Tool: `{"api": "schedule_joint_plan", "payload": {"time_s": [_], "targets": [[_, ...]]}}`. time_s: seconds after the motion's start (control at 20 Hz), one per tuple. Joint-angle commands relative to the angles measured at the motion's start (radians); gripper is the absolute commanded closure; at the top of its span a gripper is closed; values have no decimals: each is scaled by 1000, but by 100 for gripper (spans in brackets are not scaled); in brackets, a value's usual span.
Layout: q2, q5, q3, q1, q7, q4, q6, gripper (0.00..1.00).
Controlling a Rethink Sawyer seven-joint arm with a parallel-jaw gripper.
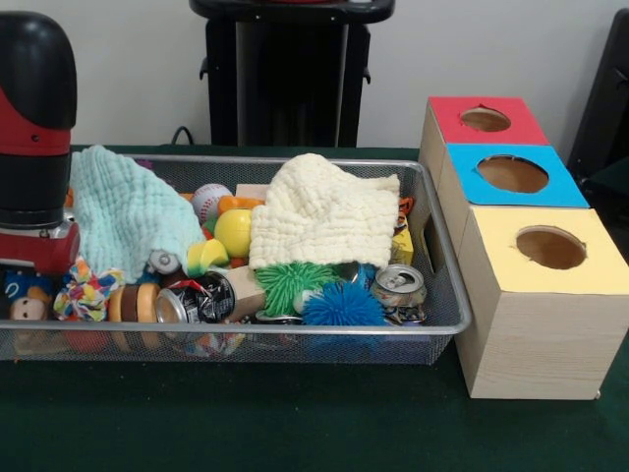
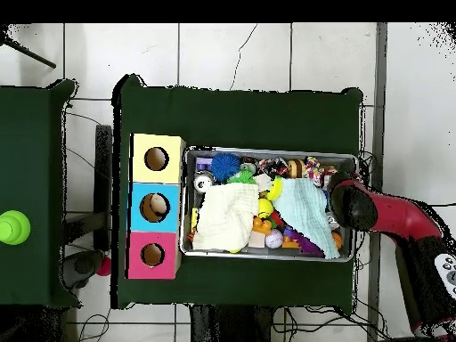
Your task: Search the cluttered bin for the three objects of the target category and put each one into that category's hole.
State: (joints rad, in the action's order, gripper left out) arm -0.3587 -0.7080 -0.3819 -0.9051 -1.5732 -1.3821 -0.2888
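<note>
We are seeing the red and black arm (image 1: 37, 147) standing over one end of the wire basket (image 1: 447, 324), at the left of the front view and the right of the overhead view (image 2: 378, 209); its pincer is hiding below the arm's bulk, so we cannot tell whether it is apart or together. Just beside the arm, a pale green cloth (image 1: 128, 216) is lying over the clutter, and a cream knitted cloth (image 1: 319, 211) is covering much of the basket's half nearer the boxes. Around them we are finding a yellow ball (image 1: 234, 232), a baseball (image 1: 209, 201), a green spiky ball (image 1: 292, 283), a blue spiky ball (image 1: 341, 306) and a crushed can (image 1: 398, 287). We can pick out a plush animal beside the arm. Past the basket's other end, three wooden boxes are sitting in a row, touching one another; the red-topped box (image 1: 486, 120) with its round hole (image 1: 485, 119) is standing farthest from the front camera, behind the blue-topped box (image 1: 513, 175) and yellow-topped box (image 1: 545, 251).
</note>
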Motion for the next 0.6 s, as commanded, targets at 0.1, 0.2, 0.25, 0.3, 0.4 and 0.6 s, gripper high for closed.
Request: {"api": "schedule_joint_plan", "payload": {"time_s": [0.1, 0.2, 0.25, 0.3, 0.4, 0.6], "targets": [[-13, -90, 28, 61, 290, 53, -291, 0], [-15, -90, 26, 58, 281, 50, -287, 0], [-18, -90, 26, 57, 277, 47, -286, 0], [-18, -90, 25, 55, 269, 46, -284, 0], [-16, -96, 24, 55, 264, 49, -286, 0], [-1, -102, 17, 52, 255, 69, -289, 0]]}}
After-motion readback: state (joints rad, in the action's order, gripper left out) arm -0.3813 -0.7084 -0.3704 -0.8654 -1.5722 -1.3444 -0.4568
